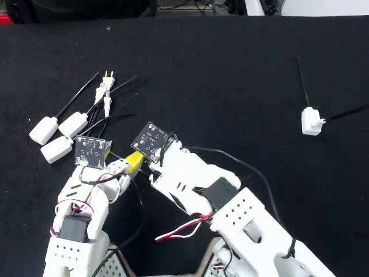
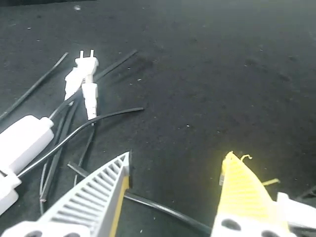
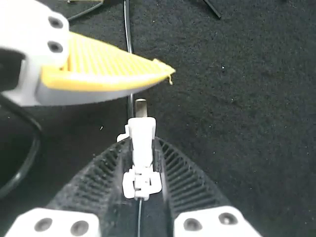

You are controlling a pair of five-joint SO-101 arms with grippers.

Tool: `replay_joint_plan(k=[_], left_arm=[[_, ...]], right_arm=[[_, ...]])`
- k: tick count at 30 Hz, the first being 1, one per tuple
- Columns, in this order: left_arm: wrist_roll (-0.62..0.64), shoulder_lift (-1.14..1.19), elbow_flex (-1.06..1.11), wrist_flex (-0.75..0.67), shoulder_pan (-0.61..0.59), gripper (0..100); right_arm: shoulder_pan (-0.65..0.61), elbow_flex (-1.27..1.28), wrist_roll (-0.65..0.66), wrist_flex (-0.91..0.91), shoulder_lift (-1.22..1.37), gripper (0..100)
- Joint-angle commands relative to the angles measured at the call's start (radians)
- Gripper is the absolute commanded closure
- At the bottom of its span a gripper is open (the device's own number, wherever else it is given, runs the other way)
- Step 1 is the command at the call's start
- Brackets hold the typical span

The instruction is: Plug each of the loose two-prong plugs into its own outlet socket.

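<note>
The left gripper (image 2: 177, 158) is seen low over the black desk (image 1: 230, 69), its fingers (image 2: 98, 192) spread wide, one white and one yellow, with nothing held between them; a black cord (image 2: 163, 210) lies on the desk beneath the gap. The right gripper (image 3: 141, 148) is placed just beside it, and its black ribbed fingers (image 3: 187, 182) are closed on a white two-prong plug (image 3: 140, 153). The plug is gripped along its body, with a metal prong (image 3: 140, 108) projecting past the fingertips and a thin cord trailing back between the fingers. The left gripper's yellow finger (image 3: 103, 69) is seen near that prong, without touching it. In the high view, the two arms are brought together near the desk's front edge, the left gripper (image 1: 127, 164) being just beside the right arm's wrist. Two loose plugs (image 1: 105, 86) are laid close together beyond the grippers, their black cords running back toward three white outlet sockets (image 1: 56, 135) grouped at the desk's left. A further white block (image 1: 311, 121) with black cords is set well apart at the right; whether a plug is seated in it cannot be told.
</note>
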Motion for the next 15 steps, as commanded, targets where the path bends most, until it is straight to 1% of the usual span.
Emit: replay_joint_plan(k=[1, 2, 5, 8, 12, 15], left_arm=[[0.003, -0.009, -0.035, 0.003, -0.062, 71], [0.02, -0.009, -0.051, 0.005, -0.094, 73], [0.097, -0.003, -0.088, 0.005, -0.208, 77], [0.118, 0.0, -0.108, 0.006, -0.278, 77], [0.115, 0.0, -0.122, 0.038, -0.291, 76], [0.115, 0.011, -0.13, 0.044, -0.295, 75]], right_arm=[[0.034, -0.088, -0.046, 0.044, 0.002, 98.8], [0.055, -0.114, -0.06, 0.061, 0.03, 98.8], [0.086, -0.18, -0.029, 0.109, 0.153, 98.8], [0.084, -0.262, -0.012, 0.184, 0.262, 98.8], [0.083, -0.36, 0.031, 0.307, 0.291, 98.8], [0.055, -0.357, 0.054, 0.347, 0.3, 98.8]])
